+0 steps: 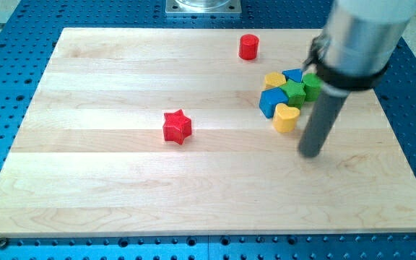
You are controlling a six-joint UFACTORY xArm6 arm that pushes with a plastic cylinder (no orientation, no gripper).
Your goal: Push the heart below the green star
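Observation:
A yellow heart [286,117] lies on the wooden board just below the green star [292,91], at the bottom of a tight cluster at the view's right. My tip [310,153] rests on the board a short way below and right of the heart, apart from it. The rod rises toward the view's top right and hides part of the green cylinder-like block [312,87]. The cluster also holds a blue block [271,102], a yellow block [274,79] and a blue block [293,75] behind the star.
A red star [177,126] lies near the board's middle. A red cylinder [248,47] stands near the view's top. The board [121,180] sits on a blue perforated table [6,87]. A metal mount [204,6] shows at the top edge.

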